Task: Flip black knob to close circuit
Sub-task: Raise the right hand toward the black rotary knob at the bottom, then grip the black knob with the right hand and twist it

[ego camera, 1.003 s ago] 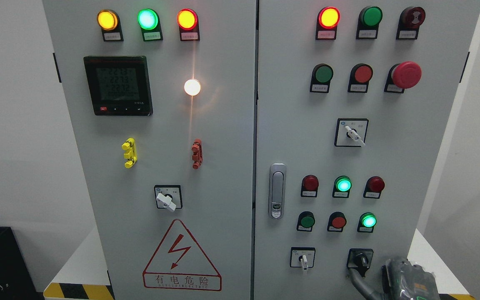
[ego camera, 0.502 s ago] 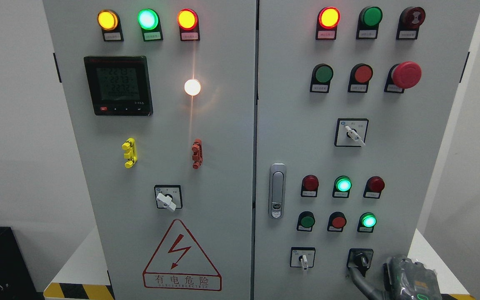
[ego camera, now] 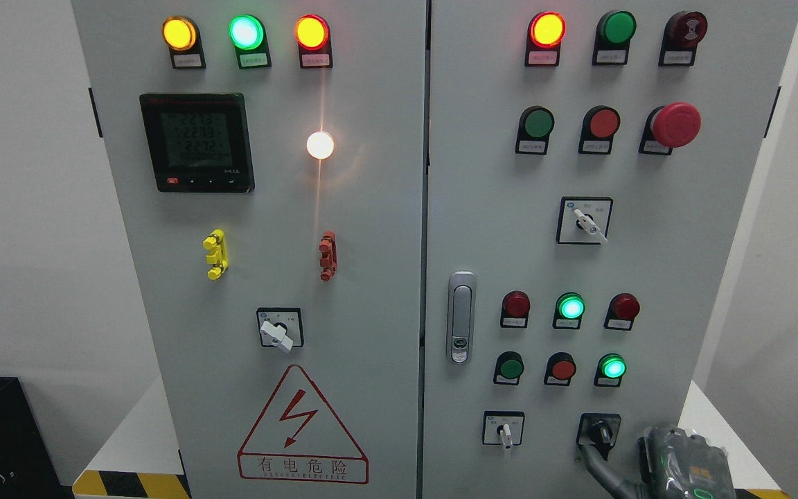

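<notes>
The black knob (ego camera: 602, 433) sits in a black square plate at the lower right of the right cabinet door, its handle pointing roughly straight down. My right hand (ego camera: 683, 463) enters at the bottom right corner and is largely cut off by the frame edge. A grey part of it curves up to just below and left of the knob, touching or nearly touching the plate. My left hand does not show.
A white selector switch (ego camera: 504, 431) lies left of the knob. Above it are lit green lamps (ego camera: 612, 366) and red and green push buttons (ego camera: 563, 369). The door handle (ego camera: 460, 317) stands near the centre seam. The red emergency stop (ego camera: 676, 124) protrudes at upper right.
My right hand has barely moved at the bottom corner. The black knob's handle looks unchanged.
</notes>
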Robot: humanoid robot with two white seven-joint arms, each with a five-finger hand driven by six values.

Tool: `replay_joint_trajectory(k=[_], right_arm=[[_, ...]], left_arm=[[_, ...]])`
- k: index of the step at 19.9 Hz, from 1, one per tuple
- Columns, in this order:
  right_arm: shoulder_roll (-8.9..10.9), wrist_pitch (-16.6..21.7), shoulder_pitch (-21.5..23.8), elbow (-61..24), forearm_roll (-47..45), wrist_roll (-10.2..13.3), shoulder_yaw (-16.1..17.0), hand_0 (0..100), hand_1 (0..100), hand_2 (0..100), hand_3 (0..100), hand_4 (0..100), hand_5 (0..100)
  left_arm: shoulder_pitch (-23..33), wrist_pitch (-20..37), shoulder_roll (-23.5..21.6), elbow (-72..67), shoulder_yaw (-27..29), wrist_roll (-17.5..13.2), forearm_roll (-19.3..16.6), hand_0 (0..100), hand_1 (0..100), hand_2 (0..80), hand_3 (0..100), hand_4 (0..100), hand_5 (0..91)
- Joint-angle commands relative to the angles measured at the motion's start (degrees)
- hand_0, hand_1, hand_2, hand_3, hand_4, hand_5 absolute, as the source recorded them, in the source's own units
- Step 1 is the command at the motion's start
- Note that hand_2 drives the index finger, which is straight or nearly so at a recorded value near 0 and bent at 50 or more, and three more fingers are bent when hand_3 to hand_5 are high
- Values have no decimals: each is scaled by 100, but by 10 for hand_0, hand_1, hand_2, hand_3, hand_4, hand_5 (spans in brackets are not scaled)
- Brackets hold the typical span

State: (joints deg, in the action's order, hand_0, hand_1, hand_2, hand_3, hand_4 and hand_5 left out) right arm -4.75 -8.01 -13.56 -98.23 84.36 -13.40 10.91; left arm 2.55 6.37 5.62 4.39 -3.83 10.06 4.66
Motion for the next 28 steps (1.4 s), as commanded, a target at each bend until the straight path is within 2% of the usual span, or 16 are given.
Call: replay_joint_trajectory(k=[1, 28], right_arm=[[10, 10, 12, -3, 19, 4, 139, 0, 0, 981, 1000, 1000, 1000], [89, 10, 3, 14, 80, 56, 157, 0, 0, 977, 1000, 1000, 1000]], left_arm=[[0, 4, 0, 0, -4, -4, 0, 120, 556, 0, 0, 0, 0], [0, 4, 0, 0, 5, -4, 0, 120, 556, 0, 0, 0, 0]])
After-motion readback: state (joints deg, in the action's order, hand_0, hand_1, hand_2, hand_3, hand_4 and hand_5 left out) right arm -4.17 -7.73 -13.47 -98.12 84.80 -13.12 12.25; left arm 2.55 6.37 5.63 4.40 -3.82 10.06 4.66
